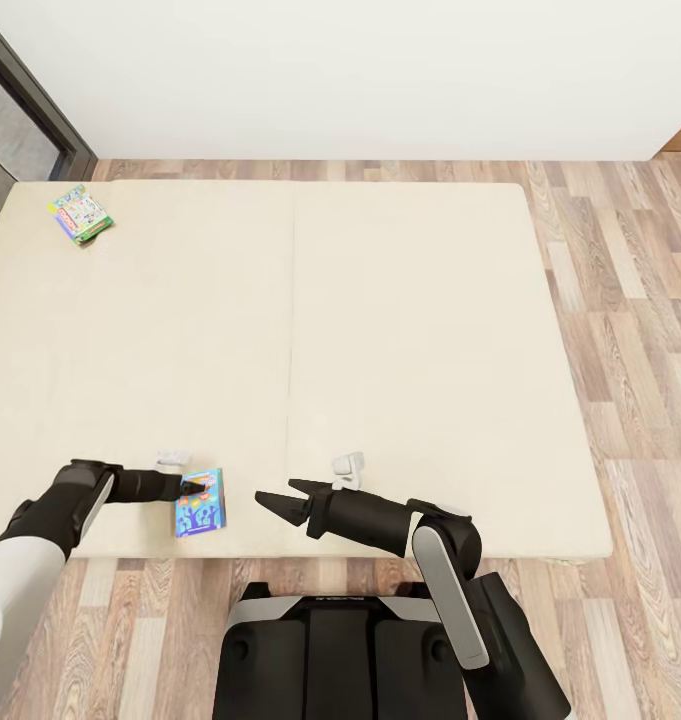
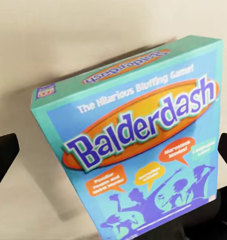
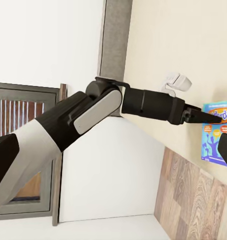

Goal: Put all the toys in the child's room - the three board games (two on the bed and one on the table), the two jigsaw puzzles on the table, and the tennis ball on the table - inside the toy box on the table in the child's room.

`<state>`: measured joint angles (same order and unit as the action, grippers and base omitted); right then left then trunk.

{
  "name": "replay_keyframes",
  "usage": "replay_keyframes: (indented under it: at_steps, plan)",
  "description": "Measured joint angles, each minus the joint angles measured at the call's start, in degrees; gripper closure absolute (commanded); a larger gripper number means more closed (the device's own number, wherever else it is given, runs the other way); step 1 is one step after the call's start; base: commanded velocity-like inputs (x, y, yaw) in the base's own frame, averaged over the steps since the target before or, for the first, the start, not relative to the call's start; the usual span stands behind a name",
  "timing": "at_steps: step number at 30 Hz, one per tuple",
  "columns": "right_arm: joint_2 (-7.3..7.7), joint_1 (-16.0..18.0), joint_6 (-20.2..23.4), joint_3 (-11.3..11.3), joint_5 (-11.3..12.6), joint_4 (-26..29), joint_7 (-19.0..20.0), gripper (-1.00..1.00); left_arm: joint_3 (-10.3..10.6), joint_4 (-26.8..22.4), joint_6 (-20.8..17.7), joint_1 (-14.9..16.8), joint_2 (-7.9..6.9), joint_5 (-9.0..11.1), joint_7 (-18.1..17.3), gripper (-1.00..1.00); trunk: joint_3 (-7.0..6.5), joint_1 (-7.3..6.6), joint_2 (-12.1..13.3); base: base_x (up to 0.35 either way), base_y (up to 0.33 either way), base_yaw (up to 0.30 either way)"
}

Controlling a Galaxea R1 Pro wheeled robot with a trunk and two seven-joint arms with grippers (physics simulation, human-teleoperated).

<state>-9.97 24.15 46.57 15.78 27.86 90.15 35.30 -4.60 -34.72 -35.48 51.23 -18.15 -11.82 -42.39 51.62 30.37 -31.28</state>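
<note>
Left hand (image 1: 192,489) at blue board game (image 1: 199,503) — bed (image 1: 400,330) edge

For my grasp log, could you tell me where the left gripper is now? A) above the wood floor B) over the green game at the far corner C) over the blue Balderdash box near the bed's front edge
C: the left gripper is at the blue Balderdash box, fingers spread on either side of it.

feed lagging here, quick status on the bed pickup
Left tool open, straddling blue board game. Right tool open, empty. Second game far corner of bed.
</note>
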Motion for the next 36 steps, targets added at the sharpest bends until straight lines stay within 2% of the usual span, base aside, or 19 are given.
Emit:
replay_keyframes:
  at_steps: [9,18,36]
  plan:
    - [0.00,0.0,-0.1,0.1,0.0,0.0,0.0,-1.00,0.0,4.0,0.2,-0.1,0.28,0.2,2.7,-1.00,0.00,0.00,0.0,0.000,0.000,0.000]
    - [0.00,0.0,-0.1,0.0,-0.1,0.0,0.0,-1.00,0.1,5.3,0.3,-0.1,0.53,0.4,5.2,-1.00,0.00,0.00,0.0,0.000,0.000,0.000]
    - [0.00,0.0,-0.1,-0.1,-0.1,0.0,0.0,-1.00,0.0,5.5,0.2,0.0,0.82,0.5,5.6,-1.00,0.13,-0.02,0.0,0.000,-0.001,0.000]
